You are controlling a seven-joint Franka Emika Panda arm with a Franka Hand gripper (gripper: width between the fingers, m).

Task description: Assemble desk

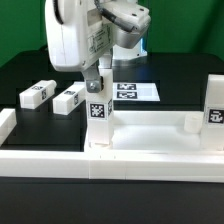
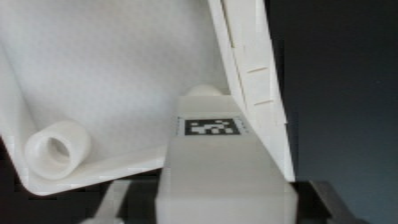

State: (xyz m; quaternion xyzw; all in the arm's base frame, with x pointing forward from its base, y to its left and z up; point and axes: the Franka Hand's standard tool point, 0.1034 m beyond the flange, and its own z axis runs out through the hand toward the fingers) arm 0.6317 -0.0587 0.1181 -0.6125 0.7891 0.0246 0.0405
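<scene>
My gripper (image 1: 96, 88) is shut on a white leg block (image 1: 97, 110) with a black-white tag and holds it upright at the corner of the tabletop (image 1: 150, 130) on the exterior view's left. In the wrist view the held leg (image 2: 217, 150) fills the space between my fingers (image 2: 331, 205), beside the tabletop's raised rim (image 2: 260, 70). The tray's inner face (image 2: 107, 80) shows a round socket (image 2: 59, 150) next to the leg. Another tagged leg (image 1: 213, 102) stands on the tabletop's far right end. Two loose legs (image 1: 36, 95) (image 1: 68, 99) lie on the table at the left.
Long white border rails (image 1: 50, 160) run along the front and the left edge (image 1: 5, 125), with the tabletop resting against the front one. The marker board (image 1: 136, 91) lies flat behind the tabletop. The arm's white body (image 1: 75, 35) rises above the gripper.
</scene>
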